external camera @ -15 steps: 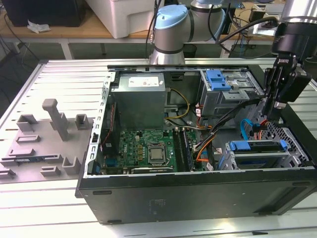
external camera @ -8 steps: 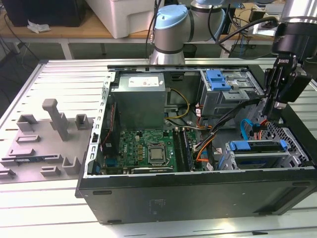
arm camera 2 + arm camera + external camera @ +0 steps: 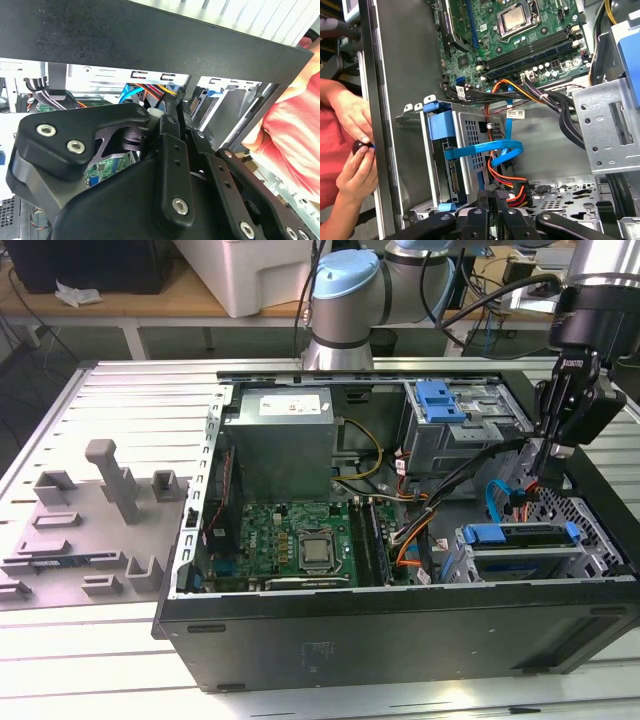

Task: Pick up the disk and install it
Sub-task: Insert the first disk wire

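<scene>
Black steel computer case (image 3: 380, 640) lies open on the ribbed table (image 3: 100, 400). Flat silver disk with blue plastic carrier rail (image 3: 520, 536) sits in the drive cage (image 3: 452, 562), exterior view's right. Black gripper (image 3: 536, 476) hangs just above it, fingers (image 3: 483, 202) closed on something thin.

Exterior view: off the arm, raised, looking down across the open computer case (image 3: 380, 640), whole case in shot. First wrist view: close, facing down into the case past the gripper (image 3: 492, 194). Second wrist view: tight behind the gripper linkage. All share the motherboard (image 3: 300, 535).
</scene>
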